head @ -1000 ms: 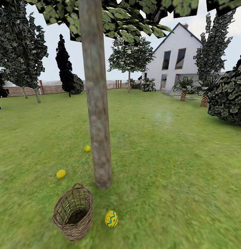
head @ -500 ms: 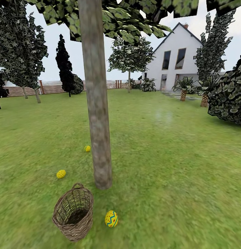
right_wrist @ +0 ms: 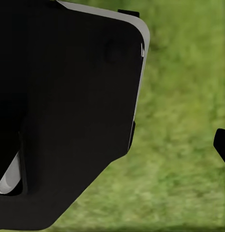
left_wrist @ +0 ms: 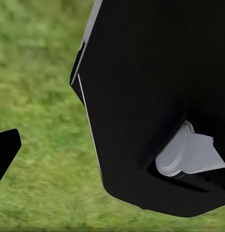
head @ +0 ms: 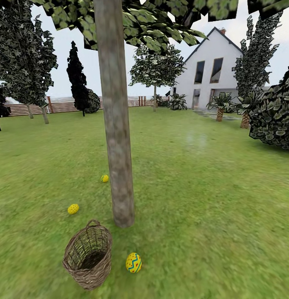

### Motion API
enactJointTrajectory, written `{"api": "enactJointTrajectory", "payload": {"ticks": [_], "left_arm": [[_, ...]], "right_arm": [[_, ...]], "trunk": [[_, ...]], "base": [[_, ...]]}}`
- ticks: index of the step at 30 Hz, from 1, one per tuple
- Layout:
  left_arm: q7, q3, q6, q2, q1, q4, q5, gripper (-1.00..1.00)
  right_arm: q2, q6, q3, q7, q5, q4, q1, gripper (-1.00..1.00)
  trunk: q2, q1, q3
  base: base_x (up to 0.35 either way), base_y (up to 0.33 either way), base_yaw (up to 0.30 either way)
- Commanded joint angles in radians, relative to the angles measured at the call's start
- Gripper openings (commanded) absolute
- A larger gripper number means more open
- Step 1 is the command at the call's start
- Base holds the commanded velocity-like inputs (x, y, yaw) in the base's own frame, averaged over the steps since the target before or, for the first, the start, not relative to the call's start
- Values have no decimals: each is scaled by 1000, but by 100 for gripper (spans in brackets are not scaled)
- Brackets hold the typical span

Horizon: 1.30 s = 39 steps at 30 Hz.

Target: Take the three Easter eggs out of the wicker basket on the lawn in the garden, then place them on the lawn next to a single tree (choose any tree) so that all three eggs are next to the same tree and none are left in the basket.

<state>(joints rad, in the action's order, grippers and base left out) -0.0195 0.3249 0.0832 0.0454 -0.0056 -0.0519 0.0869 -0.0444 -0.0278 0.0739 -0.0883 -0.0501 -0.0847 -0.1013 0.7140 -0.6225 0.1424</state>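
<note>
Left end effector: one dark fingertip (left_wrist: 6, 150) showed at the edge of the left wrist view over grass; could not tell whether it was wide or narrow. Right end effector: a dark fingertip (right_wrist: 221, 145) at the edge of the right wrist view, opening likewise unclear. A black body panel (left_wrist: 151, 96) sat close beside each, above the lawn (head: 210, 199).

Head view: wicker basket (head: 87, 255) upright on the grass, empty, near the foot of the tree (head: 117, 137). Zigzag egg (head: 133, 262) lay just beside the basket. Dotted egg (head: 73, 208) and a third egg (head: 104, 178) lay on the grass near the trunk. White house (head: 208, 70) and fence (head: 32, 107) far behind.
</note>
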Motion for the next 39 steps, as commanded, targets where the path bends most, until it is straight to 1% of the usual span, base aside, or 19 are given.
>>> {"api": "enactJointTrajectory", "payload": {"ticks": [1, 6, 10, 12, 19, 39], "left_arm": [[-3, 0, 4, -1, -1, 0, 9, 100], [-16, -1, 6, -8, -1, 1, 9, 100], [-73, -2, 6, -12, -1, 1, 8, 100], [-91, -3, 6, -10, -1, 1, 8, 100], [-103, -1, 7, -3, -1, 1, 5, 100], [-102, -3, 6, -1, -1, 1, 5, 100]], "right_arm": [[0, -3, 7, -2, -5, -3, -1, 100], [0, -3, 7, -2, -5, -3, -1, 100], [1, -3, 7, -3, -7, -3, -1, 100], [1, -3, 7, -3, -8, -3, -1, 100], [0, -2, 8, -8, -9, -4, -1, 100], [1, 1, 7, -14, -4, -7, -1, 100]], "trunk": [[1, 0, 1], [1, 0, 1], [1, 0, 1], [1, 0, 1], [1, 0, 1], [1, 0, 1]], "base": [[-57, 46, 0], [-34, 214, 0], [-4, 322, 0], [-1, 333, 0], [0, 336, -26], [0, 337, -286]]}}
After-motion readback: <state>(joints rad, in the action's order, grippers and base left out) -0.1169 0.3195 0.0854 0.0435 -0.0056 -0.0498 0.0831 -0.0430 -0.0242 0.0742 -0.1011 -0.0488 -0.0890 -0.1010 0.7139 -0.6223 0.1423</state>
